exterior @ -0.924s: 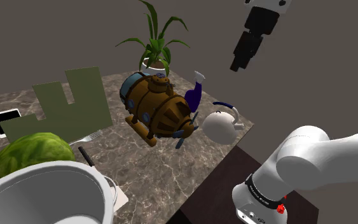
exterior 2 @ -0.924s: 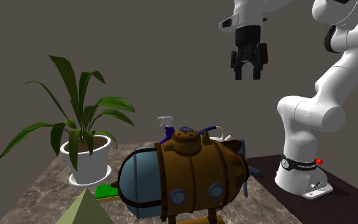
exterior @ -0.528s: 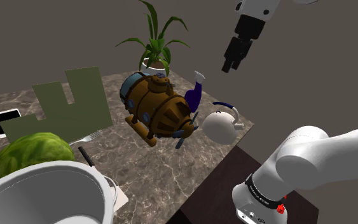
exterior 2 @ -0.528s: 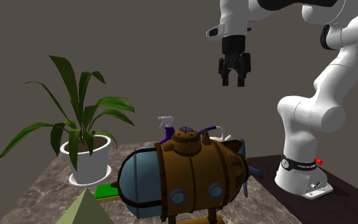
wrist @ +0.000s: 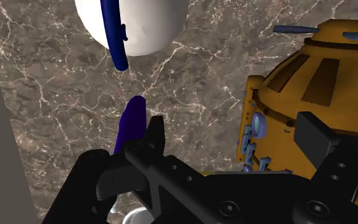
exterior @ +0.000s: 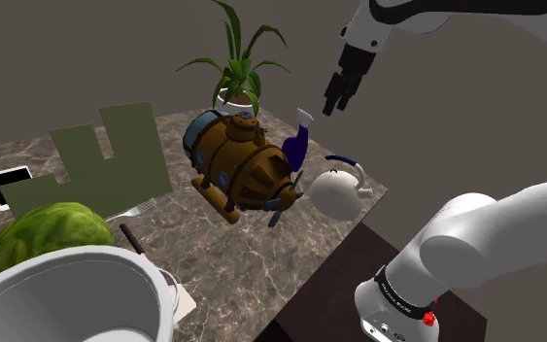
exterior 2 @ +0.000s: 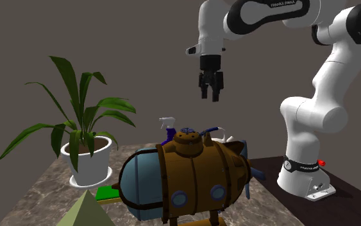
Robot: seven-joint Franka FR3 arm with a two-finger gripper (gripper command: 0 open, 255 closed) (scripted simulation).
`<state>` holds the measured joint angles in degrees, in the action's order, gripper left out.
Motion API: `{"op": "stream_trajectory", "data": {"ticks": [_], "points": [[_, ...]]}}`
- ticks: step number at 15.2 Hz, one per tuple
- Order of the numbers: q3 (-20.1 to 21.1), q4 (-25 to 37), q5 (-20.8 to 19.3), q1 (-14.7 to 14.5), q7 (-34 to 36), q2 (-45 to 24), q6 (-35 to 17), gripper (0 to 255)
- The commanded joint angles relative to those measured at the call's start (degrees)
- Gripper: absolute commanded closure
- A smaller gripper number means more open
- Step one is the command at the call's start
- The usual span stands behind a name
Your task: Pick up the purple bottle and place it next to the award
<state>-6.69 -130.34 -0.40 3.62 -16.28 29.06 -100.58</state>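
Observation:
The purple bottle (exterior: 297, 146) with a white spray head stands on the marble table (exterior: 242, 253), between a brown and blue barrel-shaped submarine model (exterior: 239, 165) and a white teapot (exterior: 336, 191). In the second exterior view the purple bottle (exterior 2: 170, 134) peeks over the submarine model (exterior 2: 188, 176). An olive-green angular piece (exterior: 106, 160), perhaps the award, stands farther to the shoulder view's left. My gripper (exterior: 331, 103) hangs open in the air, well above the bottle and holding nothing. In the wrist view the bottle (wrist: 130, 125) lies beyond the gripper (wrist: 234, 137), beside one fingertip (wrist: 155, 135).
A potted plant (exterior: 236, 73) stands at the table's far edge. A green leafy lump (exterior: 38, 238), a large white bowl (exterior: 67, 296) and a white tablet (exterior: 11, 185) fill the shoulder view's lower left. My dark stand (exterior: 329, 291) adjoins the table.
My gripper has moved down and toward the shoulder view's left, from out past the teapot to above the bottle. It stays open. Nothing on the table has moved.

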Motion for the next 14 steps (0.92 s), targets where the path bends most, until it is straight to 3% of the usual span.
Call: {"op": "stream_trajectory", "data": {"ticks": [1,14], "points": [[-0.9,1.5,-0.3,0.2,-1.2,-3.8,-2.7,0],[-6.8,15.2,1.5,2.3,-11.2,-28.7,-15.7,0]]}}
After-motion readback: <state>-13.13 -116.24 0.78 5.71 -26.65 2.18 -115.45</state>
